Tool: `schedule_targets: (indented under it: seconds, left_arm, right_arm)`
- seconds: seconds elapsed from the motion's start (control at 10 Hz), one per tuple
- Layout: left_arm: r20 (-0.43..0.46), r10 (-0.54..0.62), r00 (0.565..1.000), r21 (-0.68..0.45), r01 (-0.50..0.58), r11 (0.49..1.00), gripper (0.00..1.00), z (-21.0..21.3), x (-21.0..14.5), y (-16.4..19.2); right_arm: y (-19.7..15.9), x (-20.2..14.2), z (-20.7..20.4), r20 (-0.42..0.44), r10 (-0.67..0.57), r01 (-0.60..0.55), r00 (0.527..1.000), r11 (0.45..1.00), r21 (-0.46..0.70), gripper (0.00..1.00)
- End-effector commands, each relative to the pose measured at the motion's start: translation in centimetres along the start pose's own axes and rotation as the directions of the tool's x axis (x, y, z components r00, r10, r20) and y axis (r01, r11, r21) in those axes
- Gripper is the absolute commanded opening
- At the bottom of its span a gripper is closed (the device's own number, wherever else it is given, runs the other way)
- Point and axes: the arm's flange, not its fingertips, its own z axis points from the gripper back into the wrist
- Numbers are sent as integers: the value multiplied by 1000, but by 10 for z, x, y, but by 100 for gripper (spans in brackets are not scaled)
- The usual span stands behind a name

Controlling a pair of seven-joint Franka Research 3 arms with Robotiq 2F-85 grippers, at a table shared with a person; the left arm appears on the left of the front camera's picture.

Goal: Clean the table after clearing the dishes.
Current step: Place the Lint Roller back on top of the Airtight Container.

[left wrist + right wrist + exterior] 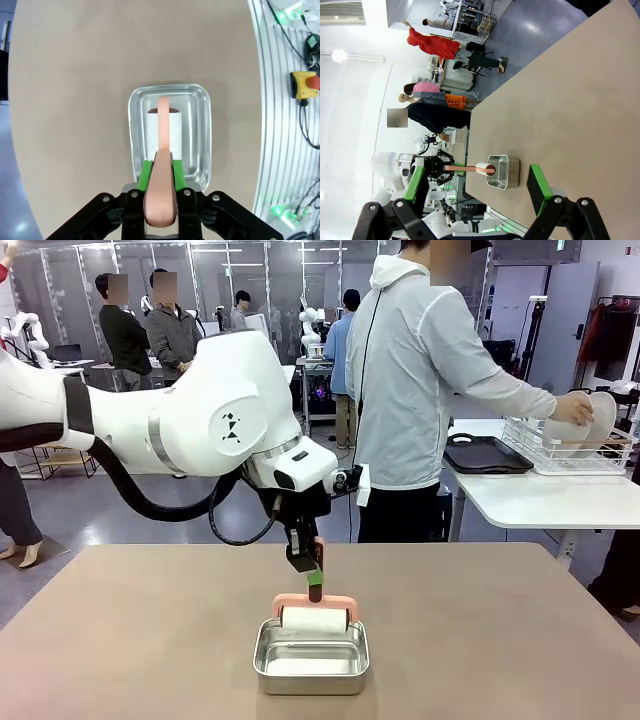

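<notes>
The table (500, 630) has a plain pinkish-brown top. Near the middle of it, toward the robot's side, sits a small steel pan (311, 657). A roller (314, 618) with a white roll and a pink frame hangs over the pan, with the roll down low at the pan's rim. You cannot tell if the roll touches the pan's bottom. The table top around the pan is bare.

The left gripper (314, 578) is closed tight on the roller's pink handle, which points up. In the left wrist view, the green pads (146, 176) press on both sides of the pink handle (161, 192), and the roll (163, 131) lies inside the pan (200, 100) right below.

The right gripper (475, 192) has its fingers spread wide and holds nothing. It sits off to the side of the table (570, 100) and looks across at the pan (501, 171) and roller (482, 169), well apart from them.

Behind the table, a person (415, 390) in a light jacket stands turned to a white side table (540, 502). The person's hand (574, 408) holds white plates (590, 425) at a wire rack (560, 452). A dark tray (485, 455) lies beside the rack.
</notes>
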Motion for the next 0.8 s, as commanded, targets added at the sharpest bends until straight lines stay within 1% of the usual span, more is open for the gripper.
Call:
schedule_targets:
  seconds: [0.0,0.3,0.5,0.7]
  left_arm:
    - [35,-6,999,-9,6,1000,20,-15,-2,15]
    - [56,43,998,-70,-39,997,20,-35,-12,39]
    - [67,36,997,-91,-29,995,20,-48,-15,52]
    - [33,69,997,-158,-63,985,20,-61,-22,66]
  right_arm:
    - [3,-1,0,-3,4,-4,1000,1000,8,100]
    - [3,-1,0,-3,4,-4,1000,1000,8,100]
    - [3,-1,0,-3,4,-4,1000,1000,8,100]
    - [3,-1,0,-3,4,-4,1000,1000,8,100]
